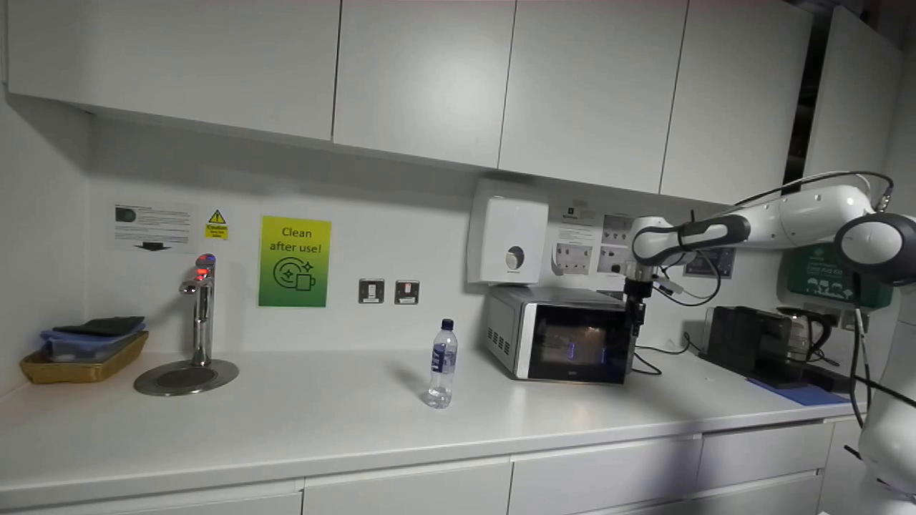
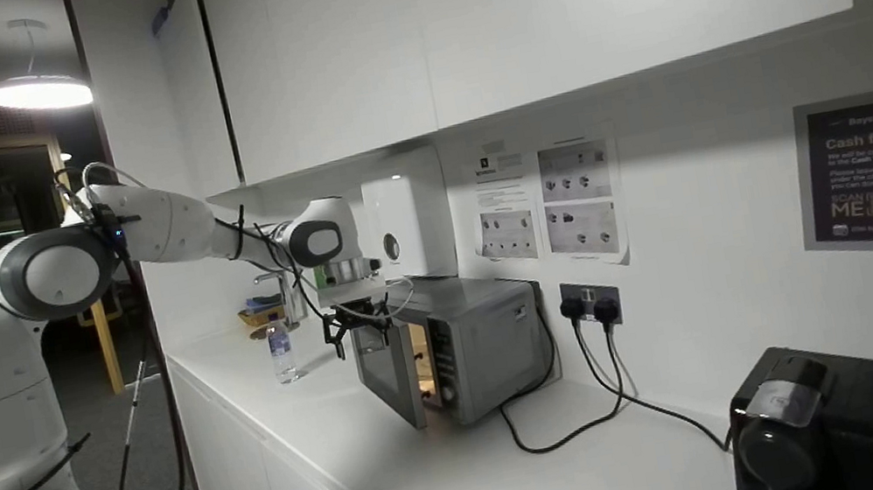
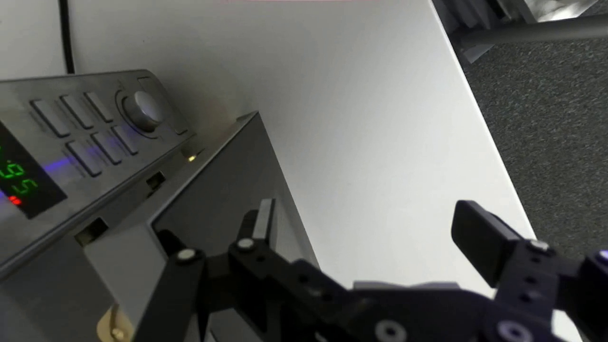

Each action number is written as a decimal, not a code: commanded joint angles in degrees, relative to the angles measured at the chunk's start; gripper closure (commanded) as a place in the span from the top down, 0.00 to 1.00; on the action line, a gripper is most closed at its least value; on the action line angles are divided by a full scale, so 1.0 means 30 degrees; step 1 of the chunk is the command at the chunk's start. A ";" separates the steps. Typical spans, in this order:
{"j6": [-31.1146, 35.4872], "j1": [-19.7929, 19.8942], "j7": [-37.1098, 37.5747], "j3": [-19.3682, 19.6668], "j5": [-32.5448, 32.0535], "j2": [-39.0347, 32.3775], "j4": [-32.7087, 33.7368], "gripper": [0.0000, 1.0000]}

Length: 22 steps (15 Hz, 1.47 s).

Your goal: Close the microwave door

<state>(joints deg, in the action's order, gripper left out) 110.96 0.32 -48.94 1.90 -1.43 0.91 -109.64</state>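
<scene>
The silver-grey microwave [image 1: 508, 329] stands on the counter against the wall; it also shows in an exterior view [image 2: 498, 350]. Its door [image 2: 390, 381] is ajar, with a narrow lit gap between door and body. The door's dark glossy front shows in an exterior view [image 1: 572, 347] and in the wrist view [image 3: 223, 175]. My gripper [image 3: 370, 225] is open with nothing between its fingers. It points down at the door's free edge [image 1: 635, 330], in front of the upper door [image 2: 364, 341]. One finger is close to the door's outer face; I cannot tell whether it touches.
A water bottle [image 1: 442, 365] stands on the counter [image 1: 322, 422] beside the microwave. A white wall box [image 1: 508, 236] hangs above it. Black cables [image 2: 558, 442] run behind to wall sockets. A dark coffee machine [image 2: 848, 424] and a kettle [image 1: 798, 336] stand further along. Cupboards [image 1: 594, 93] hang overhead.
</scene>
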 commanded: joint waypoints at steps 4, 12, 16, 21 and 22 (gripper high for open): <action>0.2340 0.0378 0.2915 0.0141 -0.0734 0.0254 -0.0611 1.00; 0.4555 0.0301 0.7663 0.0037 -0.2875 -0.0578 -0.0650 1.00; 0.4828 0.0271 1.0339 0.0049 -0.3779 -0.1147 -0.0239 1.00; 0.4613 0.0206 1.3287 0.0053 -0.4212 -0.1585 0.0303 1.00; 0.4619 0.0191 1.3823 0.0048 -0.4192 -0.1649 0.0426 1.00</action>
<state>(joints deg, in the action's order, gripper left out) 124.20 0.86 -12.36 2.29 -12.63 -2.98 -110.25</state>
